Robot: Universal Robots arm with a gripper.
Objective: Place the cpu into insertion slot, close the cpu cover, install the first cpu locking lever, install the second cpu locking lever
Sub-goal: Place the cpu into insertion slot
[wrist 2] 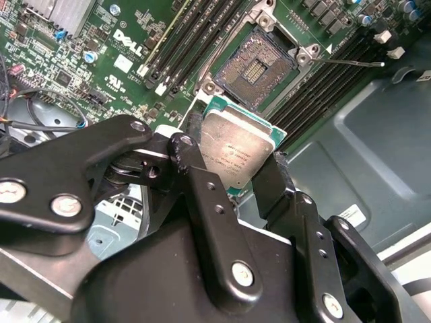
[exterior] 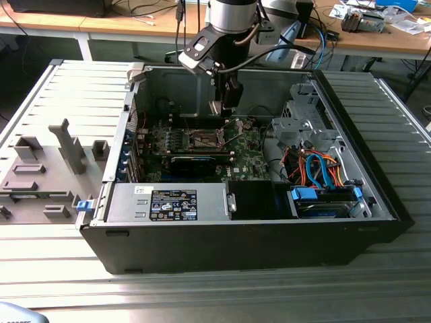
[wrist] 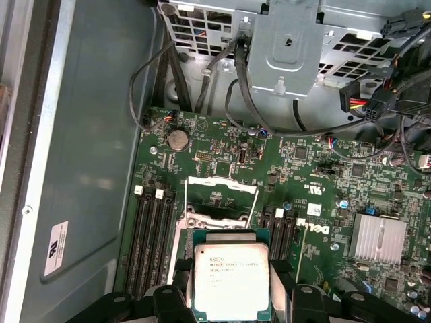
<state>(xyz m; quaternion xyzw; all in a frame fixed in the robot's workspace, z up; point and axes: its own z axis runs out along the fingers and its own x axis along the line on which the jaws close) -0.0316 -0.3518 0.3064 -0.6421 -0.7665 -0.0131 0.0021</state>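
My gripper [exterior: 224, 102] hangs inside the open computer case, shut on the cpu [wrist 2: 236, 149]. The cpu is a flat square chip with a silver-grey face, pinched by its edges between the two black fingers [wrist 2: 194, 161]. In both wrist views it hovers tilted just short of the insertion slot [wrist 2: 259, 64], not touching it. The insertion slot [wrist: 219, 202] lies bare, a dark square with a silvery rim on the green motherboard [exterior: 246, 158]. A thin wire locking lever [wrist 2: 350, 62] sticks out loose from its side. I cannot tell the cpu cover apart from the rim.
Black memory slots [wrist: 151, 235] flank the socket on both sides. A metal drive cage [exterior: 300, 118] with orange and blue cables [exterior: 323, 171] fills the case on the exterior view's right. A power supply [exterior: 168, 202] sits at the front. A grey fixture tray [exterior: 47, 168] stands outside the case.
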